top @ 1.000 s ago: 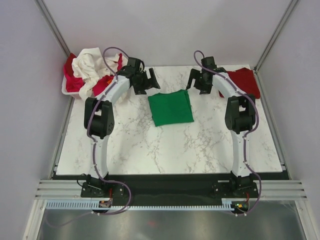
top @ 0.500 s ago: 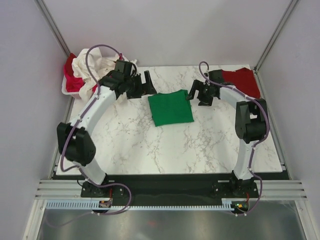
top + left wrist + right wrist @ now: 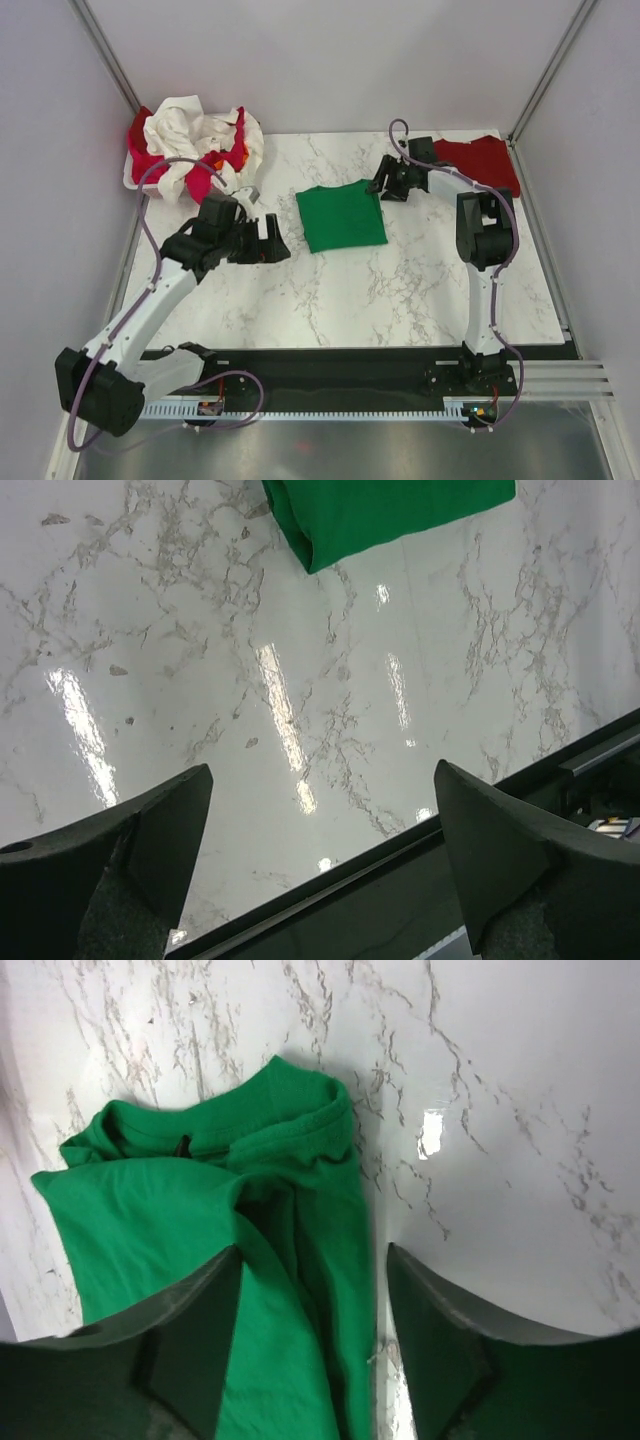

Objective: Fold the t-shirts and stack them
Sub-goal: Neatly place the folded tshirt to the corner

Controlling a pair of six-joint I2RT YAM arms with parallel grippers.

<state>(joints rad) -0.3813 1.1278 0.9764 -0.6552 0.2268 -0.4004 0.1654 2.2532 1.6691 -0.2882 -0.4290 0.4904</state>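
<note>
**Top view:** left hand sits raised over bare tabletop. Its fingers are spread wide w/ nothing in them. Green t-shirt, folded to a rough square, lies flat just beyond its fingertips, not touching. Right hand is at that shirt's far corner, on the side away from the left hand. It's open, w/ no grip on anything as far as this view shows. Dark red t-shirt lies flat behind the right hand, by the tabletop's far corner. Well off behind the left hand, a white basket holds a crumpled heap. Cream-white t-shirt is on top, pinkish red t-shirt under & around it.

**Left wrist view:** both fingers are far apart, gap empty, only marble btw them. The green t-shirt's folded corner shows ahead of the hand, clear of the fingers. The tabletop's dark edge strip runs under the hand.

**Right wrist view:** fingers are open, w/ the green t-shirt's collar end right ahead & below. A fold of cloth runs through the gap btw them. Jaws aren't closed on it. Can't tell if the tips touch the cloth. Bare marble lies beside the hand.
</note>
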